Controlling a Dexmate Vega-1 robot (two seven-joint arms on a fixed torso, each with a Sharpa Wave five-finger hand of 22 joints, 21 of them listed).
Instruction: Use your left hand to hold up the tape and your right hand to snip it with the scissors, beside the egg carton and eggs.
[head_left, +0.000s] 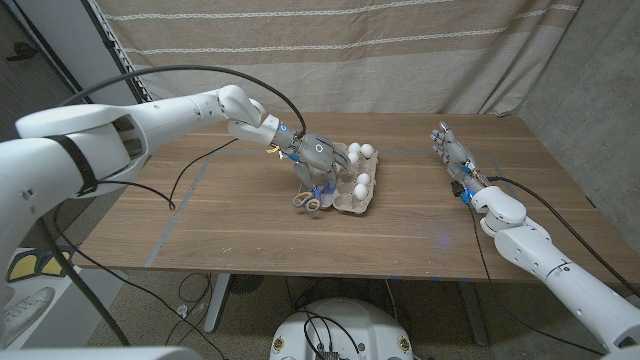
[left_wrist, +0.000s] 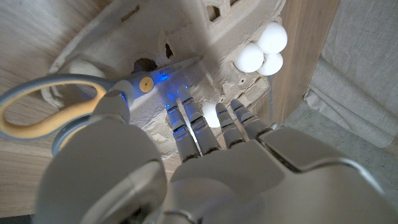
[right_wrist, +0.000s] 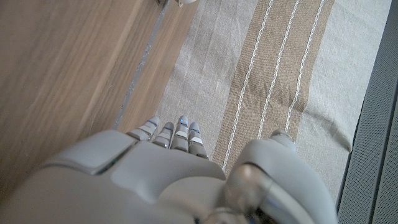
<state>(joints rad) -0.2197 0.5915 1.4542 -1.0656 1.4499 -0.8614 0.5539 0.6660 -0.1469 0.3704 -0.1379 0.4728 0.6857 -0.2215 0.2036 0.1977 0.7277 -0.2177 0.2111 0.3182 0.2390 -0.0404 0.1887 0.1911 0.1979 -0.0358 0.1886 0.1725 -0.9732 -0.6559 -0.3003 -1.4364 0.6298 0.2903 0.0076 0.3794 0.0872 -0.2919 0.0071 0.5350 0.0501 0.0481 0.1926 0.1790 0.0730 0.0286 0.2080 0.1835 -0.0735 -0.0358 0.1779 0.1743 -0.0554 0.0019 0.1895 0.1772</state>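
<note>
The scissors (head_left: 308, 201), with yellow-and-grey handles, lie at the table's middle, blades leaning up onto the grey egg carton (head_left: 345, 200). White eggs (head_left: 361, 152) sit in the carton. My left hand (head_left: 316, 154) hangs just above the scissors, fingers half open and pointing mostly sideways, toward the eggs. In the left wrist view its thumb (left_wrist: 117, 104) overlaps the scissors (left_wrist: 43, 111) near the pivot, and the fingers (left_wrist: 199, 124) stop short of the blade, with the eggs (left_wrist: 264, 48) beyond them. My right hand (head_left: 453, 152) stands at the far right of the table, fingers straight, holding nothing.
A striped curtain (head_left: 330, 50) hangs close behind the table's back edge (head_left: 400, 115). A black cable (head_left: 180, 175) trails from the left arm across the table's left part. Bare wood lies between the carton and the right hand.
</note>
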